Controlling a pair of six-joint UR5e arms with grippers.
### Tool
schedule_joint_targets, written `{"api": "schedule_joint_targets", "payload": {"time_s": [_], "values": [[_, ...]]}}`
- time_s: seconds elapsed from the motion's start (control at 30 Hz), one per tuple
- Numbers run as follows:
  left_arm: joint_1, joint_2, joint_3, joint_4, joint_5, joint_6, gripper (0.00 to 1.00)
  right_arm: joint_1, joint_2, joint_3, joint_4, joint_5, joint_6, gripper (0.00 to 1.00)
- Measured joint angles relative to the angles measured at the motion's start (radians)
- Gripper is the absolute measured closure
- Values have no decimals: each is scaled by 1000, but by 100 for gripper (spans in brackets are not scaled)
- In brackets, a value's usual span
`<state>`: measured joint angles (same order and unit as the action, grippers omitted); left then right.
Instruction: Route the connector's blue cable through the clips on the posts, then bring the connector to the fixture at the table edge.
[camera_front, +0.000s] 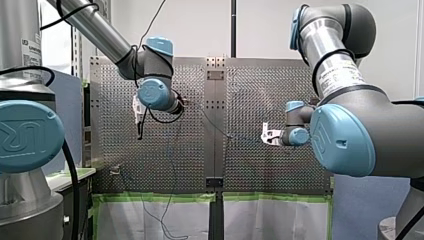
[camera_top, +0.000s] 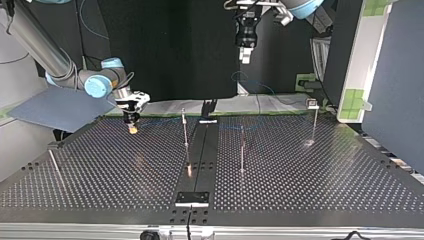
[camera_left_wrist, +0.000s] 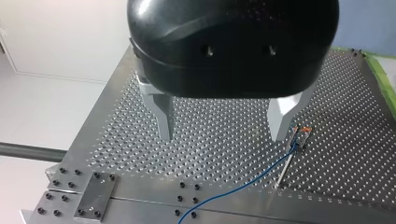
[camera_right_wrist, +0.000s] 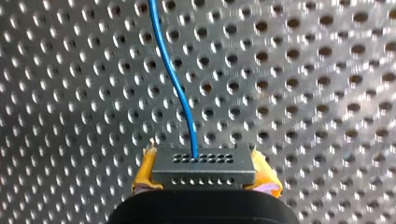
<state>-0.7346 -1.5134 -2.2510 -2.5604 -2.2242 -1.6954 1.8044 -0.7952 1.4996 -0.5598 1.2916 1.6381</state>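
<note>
Top view, left of the fixture (camera_top: 192, 198) and further back: your right hand (camera_top: 132, 127) sits low over the counter (camera_top: 310, 190), clenched on the connector (camera_right_wrist: 204, 169). Connector: small dark-grey rectangular block, matte, two rows of tiny round holes, squeezed between yellow pads (camera_right_wrist: 145, 170). Thin glossy blue cable (camera_right_wrist: 173, 79) leaves one top-row hole, curves away over the perforated metal. Right of the fixture, cable reaches the clip (camera_left_wrist: 301, 133) on a thin steel post (camera_left_wrist: 286, 165). Also right of the fixture, high up: your left hand (camera_left_wrist: 223, 135), black shell, bare metal fingers (camera_left_wrist: 166, 116) spread, holding nothing.
</note>
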Motion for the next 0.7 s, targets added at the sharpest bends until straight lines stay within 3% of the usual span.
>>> {"api": "schedule_joint_targets", "payload": {"time_s": [0.1,0.2,0.47,0.7], "values": [[5,27,-27,9,3,-2,0,-6,-17,0,19,26,-18,100],[9,52,-51,29,5,-6,0,-6,-38,1,35,51,-23,100],[13,39,-69,66,6,-10,0,13,-108,2,93,121,8,100],[13,3,-68,80,7,-10,0,35,-168,2,152,181,13,100]]}}
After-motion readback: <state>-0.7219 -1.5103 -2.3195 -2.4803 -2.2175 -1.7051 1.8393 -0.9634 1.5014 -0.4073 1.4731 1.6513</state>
